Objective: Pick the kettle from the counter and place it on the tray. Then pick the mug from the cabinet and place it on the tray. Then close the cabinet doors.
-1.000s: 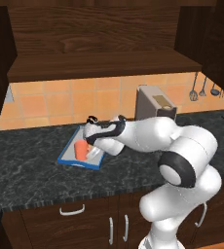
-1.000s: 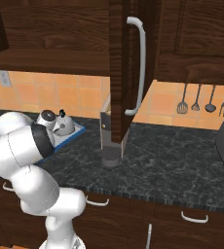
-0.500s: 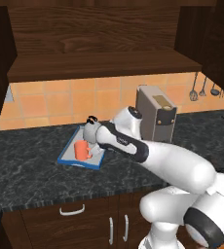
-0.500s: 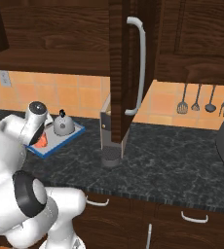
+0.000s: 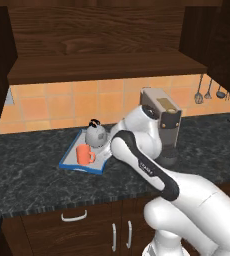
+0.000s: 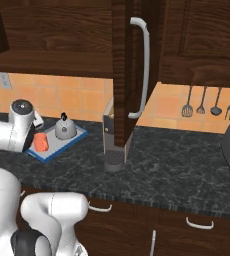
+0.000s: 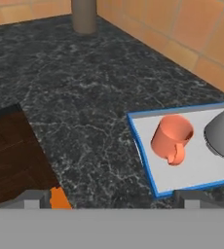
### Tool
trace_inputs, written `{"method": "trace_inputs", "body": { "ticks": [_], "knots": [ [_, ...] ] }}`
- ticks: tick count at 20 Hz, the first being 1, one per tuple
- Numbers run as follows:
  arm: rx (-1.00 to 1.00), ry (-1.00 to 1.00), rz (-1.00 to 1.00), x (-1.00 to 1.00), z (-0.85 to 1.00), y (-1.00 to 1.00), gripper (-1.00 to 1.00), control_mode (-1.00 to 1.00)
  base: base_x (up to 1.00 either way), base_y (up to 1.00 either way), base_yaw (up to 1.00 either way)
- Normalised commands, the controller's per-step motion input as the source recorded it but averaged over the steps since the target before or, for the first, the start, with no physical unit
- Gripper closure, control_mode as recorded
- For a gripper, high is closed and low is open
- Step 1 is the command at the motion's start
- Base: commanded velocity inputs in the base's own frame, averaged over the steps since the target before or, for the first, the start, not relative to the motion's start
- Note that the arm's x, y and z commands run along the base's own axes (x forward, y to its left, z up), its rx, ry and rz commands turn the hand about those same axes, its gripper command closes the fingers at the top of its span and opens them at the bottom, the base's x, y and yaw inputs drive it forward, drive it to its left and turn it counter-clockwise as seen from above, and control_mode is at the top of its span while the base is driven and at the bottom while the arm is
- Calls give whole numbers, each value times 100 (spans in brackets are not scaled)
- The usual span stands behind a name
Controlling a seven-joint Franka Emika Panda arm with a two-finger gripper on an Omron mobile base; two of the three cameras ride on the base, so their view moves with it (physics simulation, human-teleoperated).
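while the mug (image 7: pixel 172 139) and kettle (image 5: pixel 96 133) sit on the tray (image 7: pixel 192 176), cabinet doors (image 6: pixel 121 75) open; claw open

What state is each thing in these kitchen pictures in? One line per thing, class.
kettle: upright on the tray.
mug: upright on the tray, beside the kettle.
tray: flat on the counter.
cabinet door: open.
cabinet shelf: bare.
gripper: open.
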Motion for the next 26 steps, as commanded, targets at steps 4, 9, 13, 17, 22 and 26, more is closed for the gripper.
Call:
{"method": "trace_inputs", "body": {
  "ticks": [4, 9, 13, 17, 22, 26],
  "knots": [
    [0, -15, 0, -51, 23, -5, -100, -100, 0, 0, 0],
    [0, -15, 2, -39, 20, -12, -100, -100, 0, 0, 0],
    [0, -18, 4, -34, 27, 0, -100, -100, 0, 0, 0],
    [0, -19, 6, -29, 34, 0, -100, -100, 0, 0, 0],
    [0, -19, 15, -32, 40, 7, -100, -100, 0, 0, 0],
    [0, -12, 25, -46, 44, 18, -100, -100, 0, 0, 0]
  ]
}}
